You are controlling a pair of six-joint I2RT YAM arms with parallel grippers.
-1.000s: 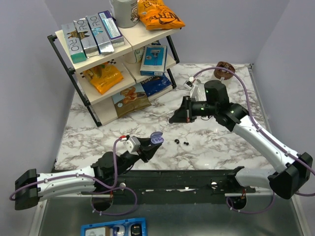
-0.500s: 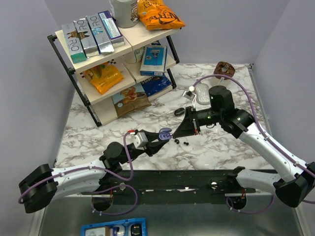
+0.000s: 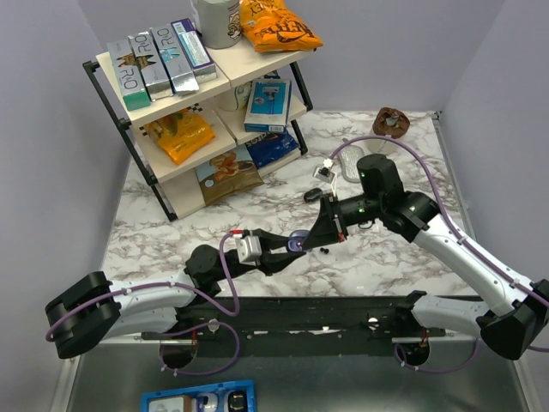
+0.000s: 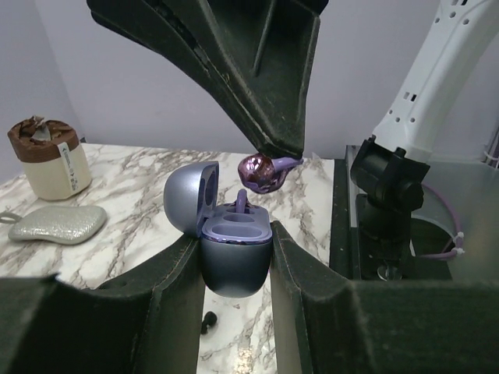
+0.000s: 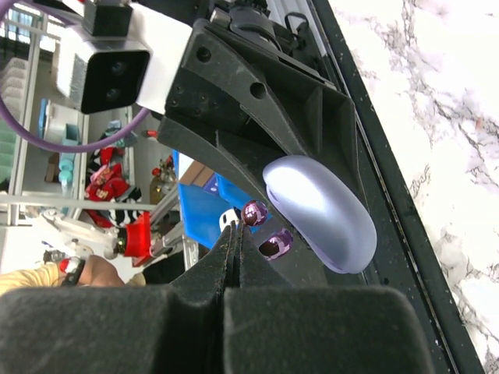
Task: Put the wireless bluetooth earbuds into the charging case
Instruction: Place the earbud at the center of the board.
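Observation:
My left gripper (image 3: 290,247) is shut on the blue-grey charging case (image 4: 236,253), held upright above the table with its lid open. In the left wrist view my left gripper (image 4: 234,238) grips the case's sides. A purple earbud stem (image 4: 242,201) stands in one slot of the case. My right gripper (image 3: 321,235) is shut on a second shiny purple earbud (image 4: 262,171) and holds it just above the open case. In the right wrist view my right gripper (image 5: 236,230) pinches that earbud (image 5: 253,212) beside the case lid (image 5: 320,210); the seated earbud (image 5: 274,244) shows below.
Small black bits (image 3: 324,250) lie on the marble table under the grippers. A grey pouch (image 3: 352,163) and a brown-topped cup (image 3: 393,122) sit at the back right. A shelf rack (image 3: 197,112) of boxes and snack bags stands at the back left.
My left arm has carried the case a little to the right to meet the right gripper. My right gripper has come back toward me, bringing the earbud just over the open case.

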